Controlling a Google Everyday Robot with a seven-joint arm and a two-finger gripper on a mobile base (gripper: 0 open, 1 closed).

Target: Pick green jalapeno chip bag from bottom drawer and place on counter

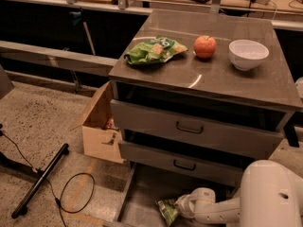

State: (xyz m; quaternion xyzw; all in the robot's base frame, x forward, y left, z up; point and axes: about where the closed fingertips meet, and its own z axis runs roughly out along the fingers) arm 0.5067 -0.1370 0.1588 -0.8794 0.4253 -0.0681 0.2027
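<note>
The green jalapeno chip bag [167,210] is a small crinkled dark-green bag low in the open bottom drawer [142,193], near the frame's bottom edge. My gripper [179,208] reaches in from the right on a white arm and sits right against the bag's right side. The fingers are hidden behind the wrist and the bag. The counter [208,74] is the glossy grey-brown cabinet top above.
On the counter lie a brighter lime-green bag [154,50], a red apple [205,47] and a white bowl [248,54]. Two grey drawers with black handles [189,127] hang above the bottom drawer. A cardboard box [98,126] stands left of the cabinet; a cable loop [75,193] lies on the floor.
</note>
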